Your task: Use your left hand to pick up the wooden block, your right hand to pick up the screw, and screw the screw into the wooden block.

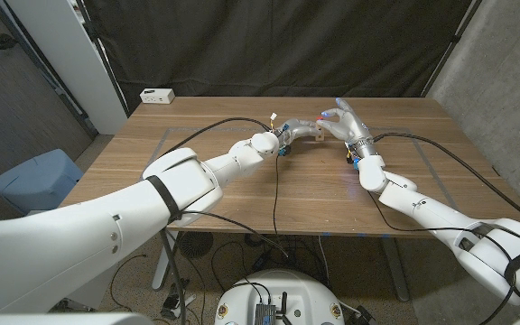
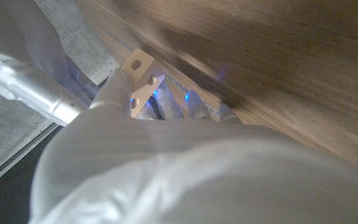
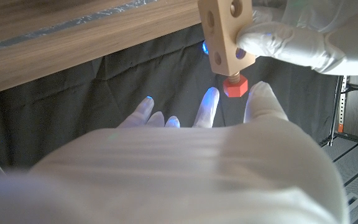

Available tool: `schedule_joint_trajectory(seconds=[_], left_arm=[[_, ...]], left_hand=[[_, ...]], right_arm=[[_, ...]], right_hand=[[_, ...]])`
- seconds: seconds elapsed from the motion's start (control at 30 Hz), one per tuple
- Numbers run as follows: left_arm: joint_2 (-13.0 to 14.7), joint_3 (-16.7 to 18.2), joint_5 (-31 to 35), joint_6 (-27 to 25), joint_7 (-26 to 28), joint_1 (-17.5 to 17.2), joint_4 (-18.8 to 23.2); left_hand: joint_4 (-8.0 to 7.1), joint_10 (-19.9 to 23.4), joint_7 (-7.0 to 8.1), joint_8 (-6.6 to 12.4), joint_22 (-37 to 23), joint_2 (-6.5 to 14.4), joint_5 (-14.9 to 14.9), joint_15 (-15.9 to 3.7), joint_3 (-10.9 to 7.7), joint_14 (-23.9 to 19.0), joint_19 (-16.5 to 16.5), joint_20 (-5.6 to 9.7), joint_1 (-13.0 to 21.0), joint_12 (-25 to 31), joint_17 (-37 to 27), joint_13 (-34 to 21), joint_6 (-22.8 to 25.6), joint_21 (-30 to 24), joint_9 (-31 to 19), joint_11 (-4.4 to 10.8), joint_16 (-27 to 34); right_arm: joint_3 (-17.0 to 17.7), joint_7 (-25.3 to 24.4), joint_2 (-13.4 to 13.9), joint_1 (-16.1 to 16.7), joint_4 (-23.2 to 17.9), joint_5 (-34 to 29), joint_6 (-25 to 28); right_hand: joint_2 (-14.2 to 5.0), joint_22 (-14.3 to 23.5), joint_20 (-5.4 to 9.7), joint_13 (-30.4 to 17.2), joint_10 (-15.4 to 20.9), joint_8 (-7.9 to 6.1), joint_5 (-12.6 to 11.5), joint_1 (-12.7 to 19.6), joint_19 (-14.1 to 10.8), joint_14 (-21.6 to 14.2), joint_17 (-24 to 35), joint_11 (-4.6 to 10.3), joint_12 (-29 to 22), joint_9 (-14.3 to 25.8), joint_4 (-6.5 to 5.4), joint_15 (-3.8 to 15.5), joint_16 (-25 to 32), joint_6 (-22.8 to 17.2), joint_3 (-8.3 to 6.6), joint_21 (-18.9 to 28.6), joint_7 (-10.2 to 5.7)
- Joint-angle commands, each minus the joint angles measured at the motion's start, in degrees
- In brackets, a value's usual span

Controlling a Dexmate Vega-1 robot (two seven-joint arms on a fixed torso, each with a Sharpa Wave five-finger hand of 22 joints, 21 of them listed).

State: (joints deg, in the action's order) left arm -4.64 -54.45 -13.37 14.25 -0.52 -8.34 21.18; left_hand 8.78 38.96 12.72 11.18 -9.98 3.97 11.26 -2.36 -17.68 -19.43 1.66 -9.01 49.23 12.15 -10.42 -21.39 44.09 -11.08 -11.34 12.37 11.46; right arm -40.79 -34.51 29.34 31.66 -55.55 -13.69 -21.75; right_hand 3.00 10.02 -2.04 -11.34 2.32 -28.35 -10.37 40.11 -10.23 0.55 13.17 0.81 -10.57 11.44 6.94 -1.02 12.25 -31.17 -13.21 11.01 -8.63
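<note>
A pale wooden block (image 3: 224, 34) with round holes is held off the table (image 1: 242, 194) by my left hand (image 1: 298, 134), whose gloved fingers (image 3: 291, 40) wrap its side. A red hex-headed screw (image 3: 235, 86) sticks out of the block's end. My right hand (image 1: 341, 120) faces it over the table's far middle with its fingers (image 3: 209, 102) spread. The screw head sits between two fingertips, with a small gap on one side. In the left wrist view the block (image 2: 140, 78) shows past my own blurred hand (image 2: 185, 168).
A small white box (image 1: 156, 95) sits at the table's back left corner. Black cables (image 1: 233, 125) trail from both wrists across the tabletop. A blue bin (image 1: 34, 181) stands on the floor to the left. A black curtain hangs behind the table.
</note>
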Motion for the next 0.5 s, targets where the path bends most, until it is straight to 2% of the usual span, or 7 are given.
schedule_joint_trajectory(seconds=[0.03, 0.5], left_arm=[[0.29, -0.41, 0.96, 2.14, 0.12, 0.13, -0.46], [1.33, -0.27, 2.55, 6.7, 0.52, -0.72, -0.19]], left_hand=[[-0.08, 0.07, 0.05, 0.34, -0.22, 0.13, 0.33, -2.83, -0.45, -0.18, 0.0, -0.56, 0.47, 0.41, 0.01, -0.28, 0.43, -0.16, -0.14, -0.15, 0.06], [-0.09, 0.01, 0.06, 0.31, -0.22, 0.15, 0.33, -2.75, -0.45, -0.08, -0.02, -0.54, 0.48, 0.38, 0.01, -0.28, 0.34, -0.16, -0.13, -0.15, 0.03]], right_arm=[[0.41, 1.37, 0.38, 0.18, -0.13, 0.81, -0.44], [1.69, 3.71, 1.73, 1.34, -3.06, 2.25, -0.08]], right_hand=[[-0.07, 0.06, -0.02, -0.1, -0.54, 0.49, -0.37, -0.82, 0.36, 0.86, 0.14, -0.08, 0.0, 0.18, -0.02, -0.05, -0.28, 0.84, 0.37, -0.2, -0.11], [-0.11, 0.08, -0.52, -0.12, -0.83, 1.31, -0.34, -2.33, 1.46, 1.59, 0.18, -0.71, -0.21, 0.21, -0.56, -0.53, -0.37, 2.16, 0.74, -0.34, 0.66]])
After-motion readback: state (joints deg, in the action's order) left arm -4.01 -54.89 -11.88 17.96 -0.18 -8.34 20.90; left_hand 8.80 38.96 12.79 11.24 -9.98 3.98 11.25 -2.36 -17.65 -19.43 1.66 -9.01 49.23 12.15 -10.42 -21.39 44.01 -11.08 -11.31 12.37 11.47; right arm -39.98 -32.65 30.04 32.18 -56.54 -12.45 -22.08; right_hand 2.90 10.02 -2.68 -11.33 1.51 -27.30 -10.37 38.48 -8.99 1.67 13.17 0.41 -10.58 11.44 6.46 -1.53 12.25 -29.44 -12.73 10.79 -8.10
